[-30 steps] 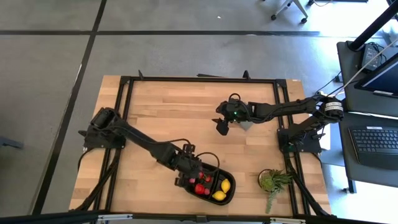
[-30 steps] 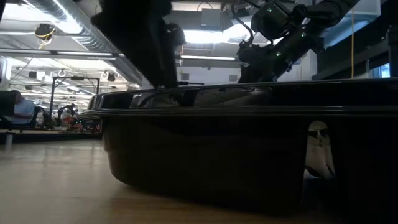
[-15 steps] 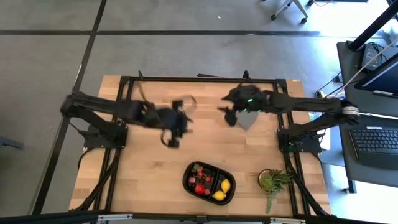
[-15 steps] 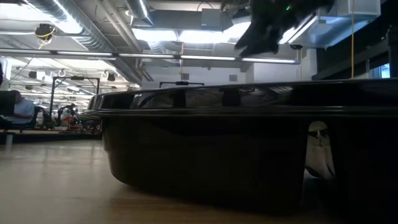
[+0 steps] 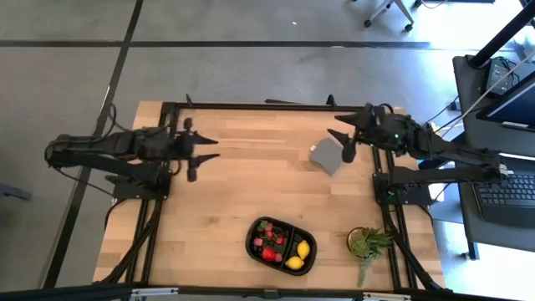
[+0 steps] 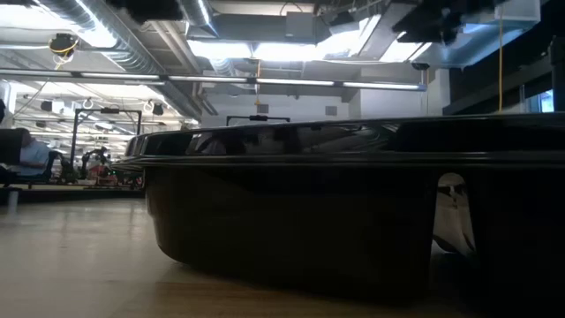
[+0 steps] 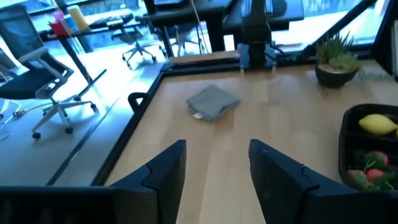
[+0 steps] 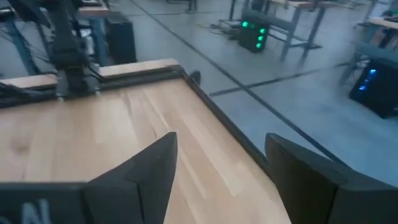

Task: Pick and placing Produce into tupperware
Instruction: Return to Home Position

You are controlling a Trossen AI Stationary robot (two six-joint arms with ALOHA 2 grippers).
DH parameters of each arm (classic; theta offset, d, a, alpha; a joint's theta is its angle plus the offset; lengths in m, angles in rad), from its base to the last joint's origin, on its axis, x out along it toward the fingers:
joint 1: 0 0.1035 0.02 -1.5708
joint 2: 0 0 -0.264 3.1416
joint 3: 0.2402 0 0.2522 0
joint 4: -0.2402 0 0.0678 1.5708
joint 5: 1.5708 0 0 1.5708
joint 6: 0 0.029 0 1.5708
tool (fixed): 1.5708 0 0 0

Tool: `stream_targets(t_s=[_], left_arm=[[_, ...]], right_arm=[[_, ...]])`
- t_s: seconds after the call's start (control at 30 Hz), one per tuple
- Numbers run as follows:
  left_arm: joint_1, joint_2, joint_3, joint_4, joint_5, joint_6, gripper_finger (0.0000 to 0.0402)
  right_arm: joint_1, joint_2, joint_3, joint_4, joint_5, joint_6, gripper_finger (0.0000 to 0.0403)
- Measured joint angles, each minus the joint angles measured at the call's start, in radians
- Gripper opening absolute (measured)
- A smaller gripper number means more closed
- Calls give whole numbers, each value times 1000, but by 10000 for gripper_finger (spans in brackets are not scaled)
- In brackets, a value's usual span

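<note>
The black tray (image 5: 282, 245) sits on the wooden table near its near edge and fills the low view (image 6: 353, 212). In it lie two yellow lemons (image 5: 299, 255), red strawberry-like pieces (image 5: 268, 251) and small dark berries. The left wrist view shows the tray's end (image 7: 373, 155) with a lemon (image 7: 378, 123) and red pieces (image 7: 370, 165). My left gripper (image 5: 203, 150) (image 7: 214, 165) hangs open over the table's left part, far from the tray. My right gripper (image 5: 344, 144) (image 8: 217, 168) is open near the far right corner, beside the grey cloth.
A grey folded cloth (image 5: 326, 155) (image 7: 212, 101) lies on the table's far right part. A small potted plant (image 5: 366, 244) (image 7: 336, 59) stands by the near right corner, right of the tray. Black frame rails (image 5: 267, 106) border the table. Bare wood lies in the table's middle.
My left gripper rose from over the tray and swung back toward the table's left edge, ending far from the tray. My right gripper drew back from the table's middle toward the right edge, uncovering the grey cloth. The tray and its produce stayed where they were.
</note>
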Motion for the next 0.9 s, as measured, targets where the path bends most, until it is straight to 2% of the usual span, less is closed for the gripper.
stream_targets(t_s=[0.17, 0.37, 0.57, 0.9], left_arm=[[0, -232, -197, 51, -1, -34, 161], [0, -441, -339, 77, -19, -54, 157], [0, -574, -417, 78, -20, -54, 165], [0, -710, -534, 99, -23, -73, 162]], right_arm=[[0, -146, -168, 102, 13, 22, 243], [0, -311, -356, 275, 13, -17, 243], [0, -441, -482, 368, 13, -72, 243], [0, -629, -620, 366, 13, -51, 243]])
